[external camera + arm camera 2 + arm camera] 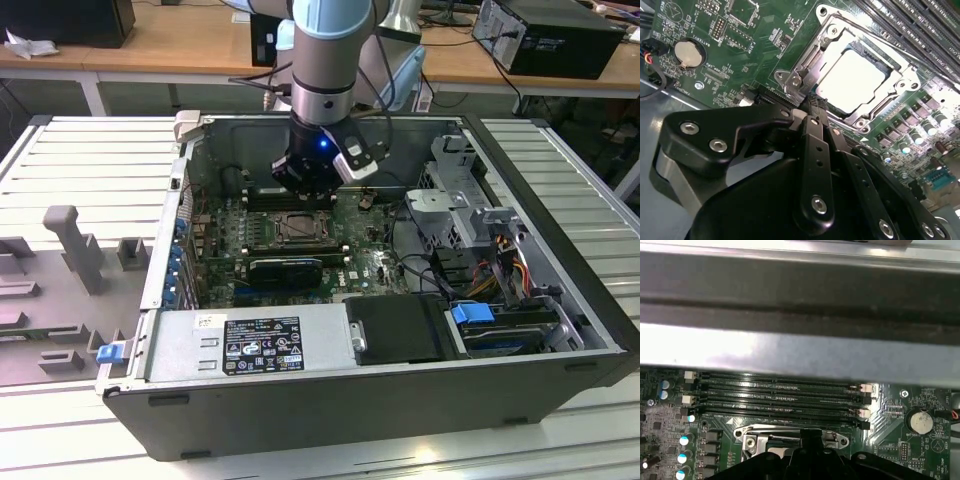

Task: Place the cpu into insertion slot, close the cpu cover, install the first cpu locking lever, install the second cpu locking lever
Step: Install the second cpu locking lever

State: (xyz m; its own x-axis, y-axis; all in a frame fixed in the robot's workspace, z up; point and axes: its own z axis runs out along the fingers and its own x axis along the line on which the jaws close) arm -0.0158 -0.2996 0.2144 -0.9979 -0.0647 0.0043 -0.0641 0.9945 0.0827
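The arm (322, 50) comes straight down from the far side, its grey wrist column standing upright, a blue light glowing on the black wrist housing. Below it the tool (305, 185) hangs low, pointing straight down. In the second wrist view the tool (812, 107) shows its black linkages, and the slim fingers (815, 130) sit pressed together at the tip.
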